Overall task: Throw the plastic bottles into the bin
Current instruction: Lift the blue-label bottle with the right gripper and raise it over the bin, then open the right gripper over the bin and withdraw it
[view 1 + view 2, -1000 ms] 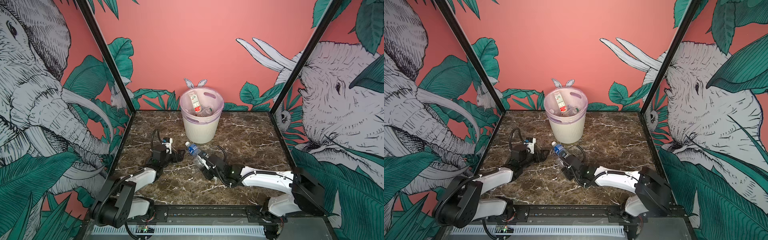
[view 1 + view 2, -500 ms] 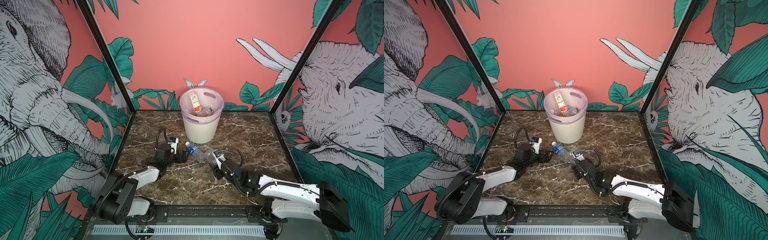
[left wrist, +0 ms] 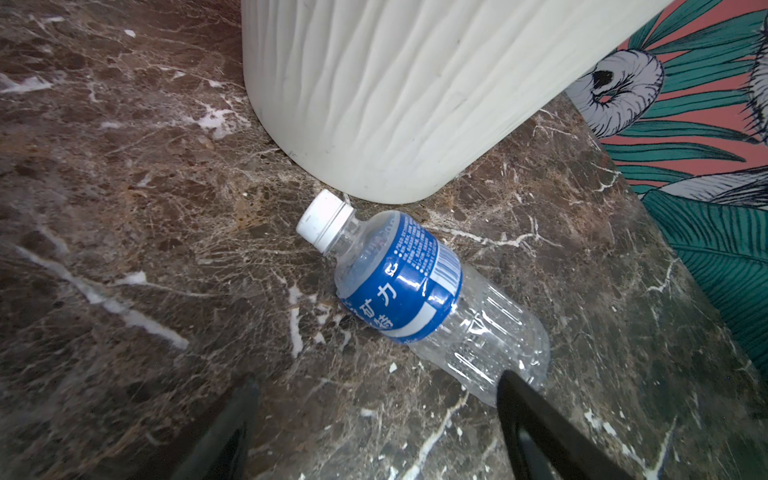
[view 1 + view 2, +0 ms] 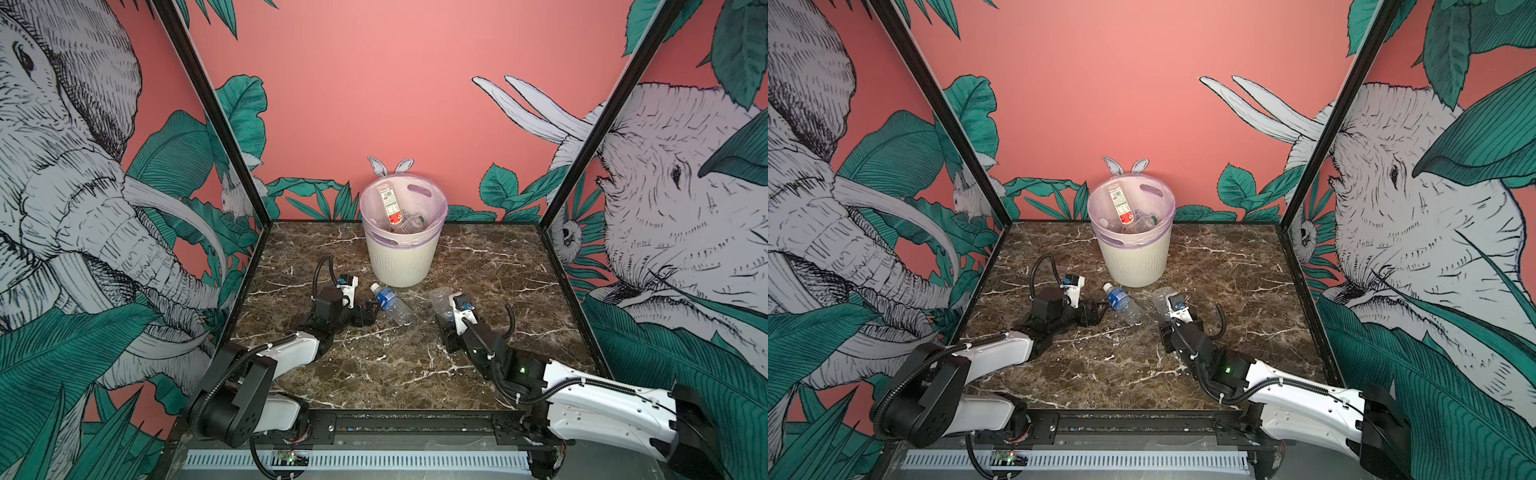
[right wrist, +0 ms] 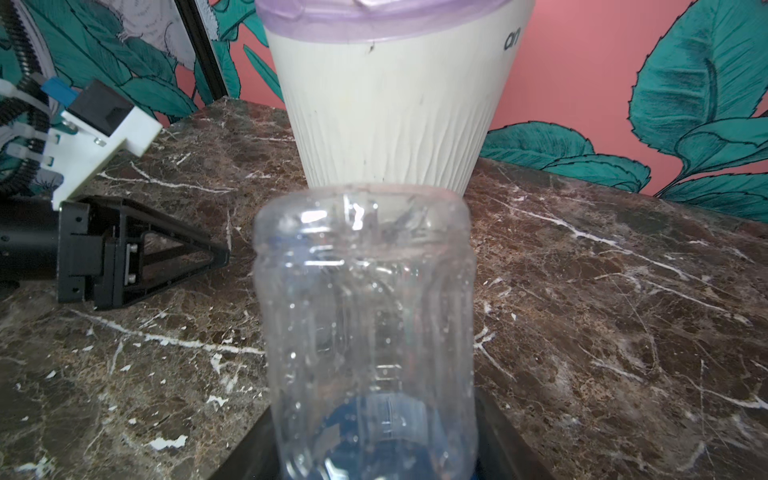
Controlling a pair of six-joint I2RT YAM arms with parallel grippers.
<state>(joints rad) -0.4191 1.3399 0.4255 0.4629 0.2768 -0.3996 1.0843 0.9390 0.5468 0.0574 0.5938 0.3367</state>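
Clear blue-labelled bottle (image 3: pixel 399 286) lies before spread left gripper (image 3: pixel 378 388); right gripper (image 4: pixel 445 312) clamps another clear bottle (image 5: pixel 365 311).

The bin (image 4: pixel 402 257) stands by the tabletop's (image 4: pixel 498 266) back edge, with bottles (image 4: pixel 400 217) in it. Just before it lies a loose bottle (image 4: pixel 390 302), between the left pincer (image 4: pixel 371 312) and the right pincer (image 4: pixel 446 313) with its held bottle (image 4: pixel 440 296).
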